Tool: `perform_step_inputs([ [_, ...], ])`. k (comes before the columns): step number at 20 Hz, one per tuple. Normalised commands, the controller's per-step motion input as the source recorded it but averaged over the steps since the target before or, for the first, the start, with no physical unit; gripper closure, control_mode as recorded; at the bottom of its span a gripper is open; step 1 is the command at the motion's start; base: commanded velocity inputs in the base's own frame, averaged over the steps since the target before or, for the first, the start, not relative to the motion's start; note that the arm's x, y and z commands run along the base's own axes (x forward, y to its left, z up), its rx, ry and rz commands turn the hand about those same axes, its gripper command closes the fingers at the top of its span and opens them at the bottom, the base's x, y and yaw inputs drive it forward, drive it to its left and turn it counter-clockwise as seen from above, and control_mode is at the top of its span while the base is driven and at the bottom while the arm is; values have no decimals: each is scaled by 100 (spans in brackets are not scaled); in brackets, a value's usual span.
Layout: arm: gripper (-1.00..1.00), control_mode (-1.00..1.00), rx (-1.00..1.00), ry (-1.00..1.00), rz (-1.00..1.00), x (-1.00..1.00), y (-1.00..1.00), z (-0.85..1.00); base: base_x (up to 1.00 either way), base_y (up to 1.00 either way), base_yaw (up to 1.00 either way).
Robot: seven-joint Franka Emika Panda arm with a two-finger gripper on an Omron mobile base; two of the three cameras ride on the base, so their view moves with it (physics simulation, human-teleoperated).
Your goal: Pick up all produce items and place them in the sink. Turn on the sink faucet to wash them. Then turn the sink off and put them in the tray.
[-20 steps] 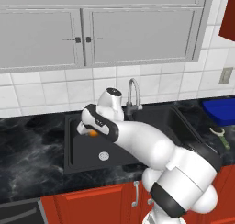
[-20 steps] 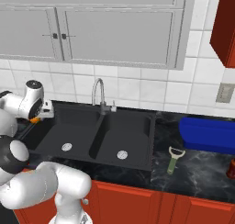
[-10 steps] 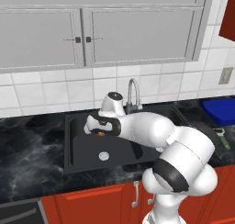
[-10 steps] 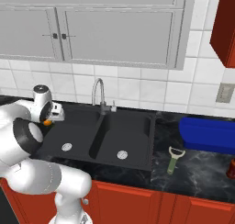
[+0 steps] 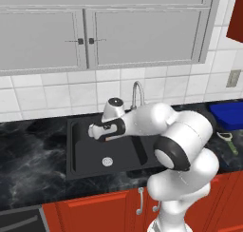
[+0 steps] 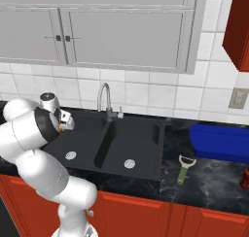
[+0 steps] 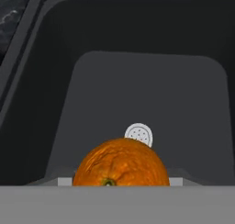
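The orange fruit [image 7: 120, 165] sits between the jaws of my gripper [image 7: 120, 181], which is shut on it. It hangs above the left basin of the black sink [image 7: 147, 90], with the round silver drain [image 7: 139, 134] just beyond it. From the left base view my gripper [image 5: 97, 131] hovers over the sink [image 5: 85, 152], left of the silver faucet [image 5: 137, 91]. In the right base view a sliver of the orange fruit [image 6: 60, 127] peeks out by the gripper [image 6: 65, 122]. The blue tray [image 6: 221, 141] lies on the counter at the far right.
A green-handled peeler [image 6: 184, 168] lies on the dark marble counter between the sink [image 6: 141, 143] and the tray [image 5: 230, 114]. The faucet [image 6: 103, 97] stands behind the divider between the basins. Grey wall cabinets hang overhead. My white arm arches across the right basin.
The hand with the orange has shifted a little to the right, further over the left basin. The arm's elbow has risen.
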Motion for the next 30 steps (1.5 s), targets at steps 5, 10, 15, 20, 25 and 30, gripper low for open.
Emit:
perform_step_inputs([
  [5, 100, -100, -3, 2, -12, 32, -7, -25, 0, 0, 0],
  [10, 100, -100, -1, 0, -12, 18, -7, -25, 0, 0, 0],
  [15, 100, -100, -1, 0, -12, 11, -5, -24, 0, 0, 0],
  [20, 100, -100, 0, 0, -11, 6, -5, -22, 0, 0, 0],
  [25, 100, -100, 0, 0, -10, 1, -5, -22, 0, 0, 0],
  [30, 100, -100, 0, 0, -9, 0, -3, -20, 0, 0, 0],
])
